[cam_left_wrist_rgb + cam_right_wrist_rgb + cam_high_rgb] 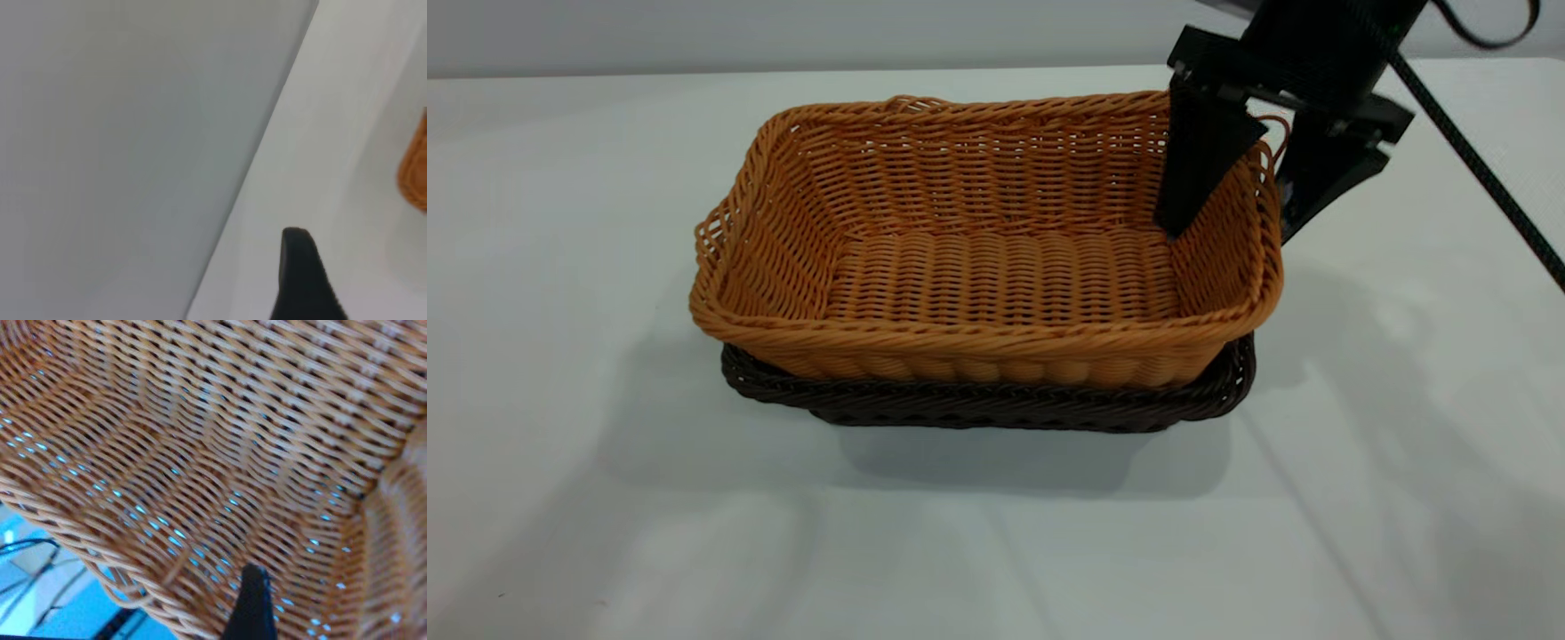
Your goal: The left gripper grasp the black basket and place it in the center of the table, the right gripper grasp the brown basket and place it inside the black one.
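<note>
spanning the whole frame, the table (560, 498) carried the brown basket (996, 267), nested in the black basket (996, 404) at centre. at upper right, the right gripper (1258, 204) straddled the brown basket's right wall, one finger on each side. the left gripper (303, 280) showed one finger; its jaw state could not be told.

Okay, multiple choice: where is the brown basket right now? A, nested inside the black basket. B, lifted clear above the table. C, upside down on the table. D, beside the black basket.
A: the brown basket sits nested in the black basket, whose dark rim shows around its base.
</note>
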### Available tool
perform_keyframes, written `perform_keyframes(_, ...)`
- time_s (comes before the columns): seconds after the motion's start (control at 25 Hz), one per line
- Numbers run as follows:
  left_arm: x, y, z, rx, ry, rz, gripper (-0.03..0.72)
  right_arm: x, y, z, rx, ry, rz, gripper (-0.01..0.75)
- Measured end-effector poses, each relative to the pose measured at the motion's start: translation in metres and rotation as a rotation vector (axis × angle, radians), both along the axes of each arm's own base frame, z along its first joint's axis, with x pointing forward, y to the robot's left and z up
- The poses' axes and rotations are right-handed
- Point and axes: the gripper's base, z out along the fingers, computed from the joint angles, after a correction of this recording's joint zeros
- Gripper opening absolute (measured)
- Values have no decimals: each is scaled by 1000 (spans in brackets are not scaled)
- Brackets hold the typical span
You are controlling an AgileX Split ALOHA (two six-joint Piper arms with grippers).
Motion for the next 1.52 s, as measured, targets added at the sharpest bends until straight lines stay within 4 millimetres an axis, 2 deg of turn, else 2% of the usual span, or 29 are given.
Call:
perform_keyframes(0.2, -40, 17, 23, -132, 32, 26, 400, 6, -2, 16, -55, 40, 2, 566)
perform_keyframes(0.4, -88, 45, 37, -298, 142, 187, 400, 9, -2, 49, -43, -25, -28, 566)
perform_keyframes(0.56, -123, 65, 40, -407, 246, 335, 400, -2, -5, 105, -9, -152, -33, 566)
perform_keyframes(0.68, -137, 73, 46, -509, 236, 385, 400, -21, -10, 160, 19, -280, -42, 566)
perform_keyframes(0.8, -148, 79, 41, -559, 244, 418, 400, -51, -18, 216, 57, -406, -74, 566)
perform_keyframes(0.96, -160, 86, 17, -539, 277, 438, 400, -101, -32, 281, 113, -566, -125, 566)
perform_keyframes(1.08, -167, 90, -11, -505, 322, 461, 400, -152, -46, 319, 163, -686, -158, 566)
perform_keyframes(1.16, -173, 94, -32, -493, 356, 488, 400, -191, -56, 333, 191, -748, -171, 566)
perform_keyframes(1.24, -178, 96, -55, -479, 397, 522, 400, -231, -67, 337, 209, -807, -175, 566)
perform_keyframes(1.32, -184, 100, -74, -470, 422, 543, 400, -264, -77, 332, 211, -849, -179, 566)
perform_keyframes(1.52, -198, 107, -116, -435, 471, 568, 400, -330, -99, 292, 177, -907, -208, 567)
